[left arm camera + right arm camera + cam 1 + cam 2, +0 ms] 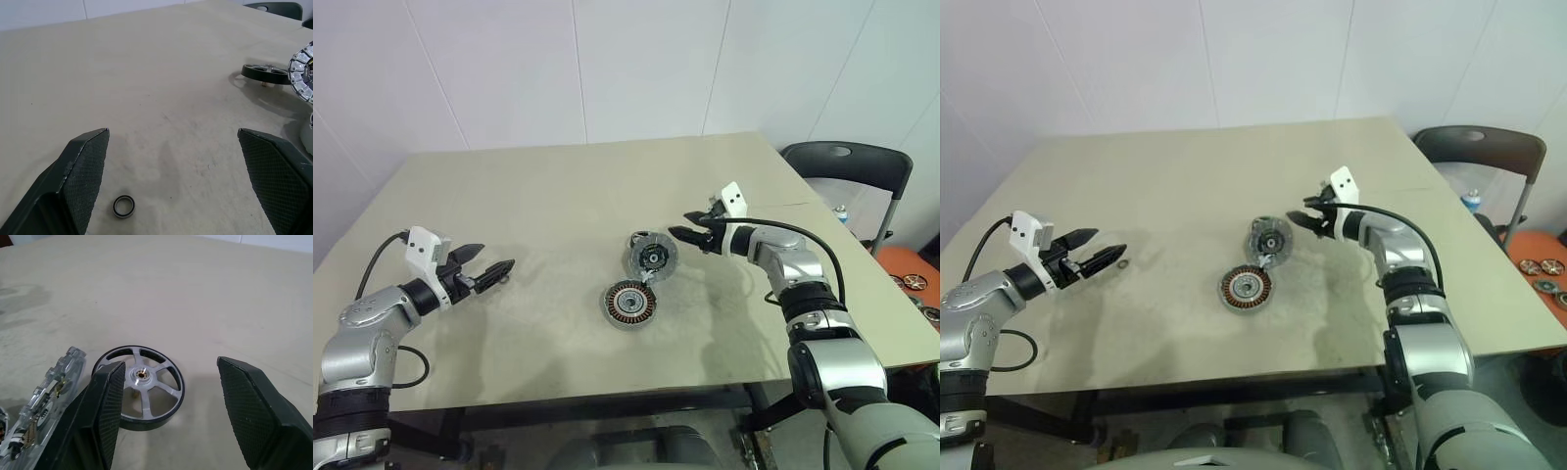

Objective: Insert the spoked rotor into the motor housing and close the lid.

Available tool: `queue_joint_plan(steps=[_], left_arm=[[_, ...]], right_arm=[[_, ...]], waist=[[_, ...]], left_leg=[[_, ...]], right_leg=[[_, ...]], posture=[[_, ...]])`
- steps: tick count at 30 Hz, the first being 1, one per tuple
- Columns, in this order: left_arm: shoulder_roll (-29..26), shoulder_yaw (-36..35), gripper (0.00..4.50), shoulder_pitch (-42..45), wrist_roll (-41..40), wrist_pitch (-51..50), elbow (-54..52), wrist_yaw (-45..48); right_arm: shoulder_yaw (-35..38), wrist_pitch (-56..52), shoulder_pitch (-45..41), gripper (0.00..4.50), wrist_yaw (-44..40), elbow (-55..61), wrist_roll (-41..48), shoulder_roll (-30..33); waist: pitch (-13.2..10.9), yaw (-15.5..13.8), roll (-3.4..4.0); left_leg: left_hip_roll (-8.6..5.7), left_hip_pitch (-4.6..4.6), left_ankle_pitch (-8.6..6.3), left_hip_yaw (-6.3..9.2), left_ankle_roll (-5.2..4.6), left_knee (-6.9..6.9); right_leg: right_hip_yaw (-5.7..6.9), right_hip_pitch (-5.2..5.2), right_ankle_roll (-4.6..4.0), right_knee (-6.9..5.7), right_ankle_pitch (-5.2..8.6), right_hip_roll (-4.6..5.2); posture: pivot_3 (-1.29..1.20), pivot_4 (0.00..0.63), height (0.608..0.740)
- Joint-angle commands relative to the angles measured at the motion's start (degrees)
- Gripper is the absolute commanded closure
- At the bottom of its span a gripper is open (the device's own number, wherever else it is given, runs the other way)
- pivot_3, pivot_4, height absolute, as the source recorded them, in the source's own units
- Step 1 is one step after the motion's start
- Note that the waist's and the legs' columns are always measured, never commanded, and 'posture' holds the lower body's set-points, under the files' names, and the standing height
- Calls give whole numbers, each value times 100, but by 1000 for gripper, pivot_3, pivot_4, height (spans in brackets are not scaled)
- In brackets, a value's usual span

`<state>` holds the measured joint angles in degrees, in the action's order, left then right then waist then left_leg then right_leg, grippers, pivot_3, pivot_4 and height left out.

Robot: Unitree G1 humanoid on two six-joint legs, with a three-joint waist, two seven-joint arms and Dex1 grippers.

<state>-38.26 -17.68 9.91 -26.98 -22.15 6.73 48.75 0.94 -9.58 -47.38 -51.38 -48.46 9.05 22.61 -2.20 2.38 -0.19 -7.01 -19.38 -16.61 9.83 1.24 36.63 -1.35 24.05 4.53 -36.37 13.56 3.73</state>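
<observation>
Seeing the clear lid (651,257) leaning tilted at mid-table (548,196), with the motor housing (628,304) lying flat just beside it at 7 o'clock. Noting the dark-rimmed six-spoke rotor (139,387) at the lid's 11 o'clock. Finding the right end effector (678,224) hovering at its 2 o'clock, part open and empty. Finding the left end effector (497,258) well apart at 9 o'clock, spread wide and holding nothing, near a small ring (123,206).
</observation>
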Motion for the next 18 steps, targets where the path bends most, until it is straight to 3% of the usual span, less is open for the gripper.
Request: queue_joint_plan(steps=[1,18], left_arm=[[-70,-94,26,143,-68,30,-63,25],[-148,-124,26,238,-27,88,112,136]], right_arm=[[136,246,-226,1362,207,-112,-41,55],[194,304,-186,1362,150,-159,30,71]], waist=[[0,0,0],[0,2,0]], left_leg=[[0,0,0,-2,0,0],[4,0,-1,-9,-2,0]], right_leg=[[-1,0,0,0,0,-1],[-9,4,2,0,-2,-3]], posture=[[0,0,740],[0,0,740]])
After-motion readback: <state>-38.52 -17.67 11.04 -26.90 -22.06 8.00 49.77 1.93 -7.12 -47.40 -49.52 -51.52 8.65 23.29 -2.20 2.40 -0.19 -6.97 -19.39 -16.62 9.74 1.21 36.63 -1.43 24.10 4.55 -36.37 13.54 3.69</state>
